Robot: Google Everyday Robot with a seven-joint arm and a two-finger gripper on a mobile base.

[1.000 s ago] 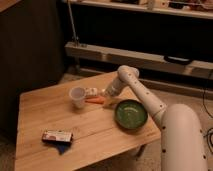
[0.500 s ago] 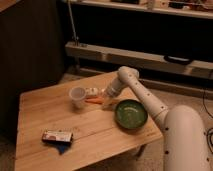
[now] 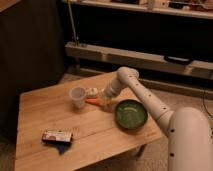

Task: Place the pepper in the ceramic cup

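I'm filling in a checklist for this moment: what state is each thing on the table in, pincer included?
ceramic cup: upright, nothing visible inside
pepper: lying on the table, outside the ceramic cup
pincer: shut, down at the pepper's bowl-side end
green bowl: upright, empty
packet: lying flat near the table's front edge
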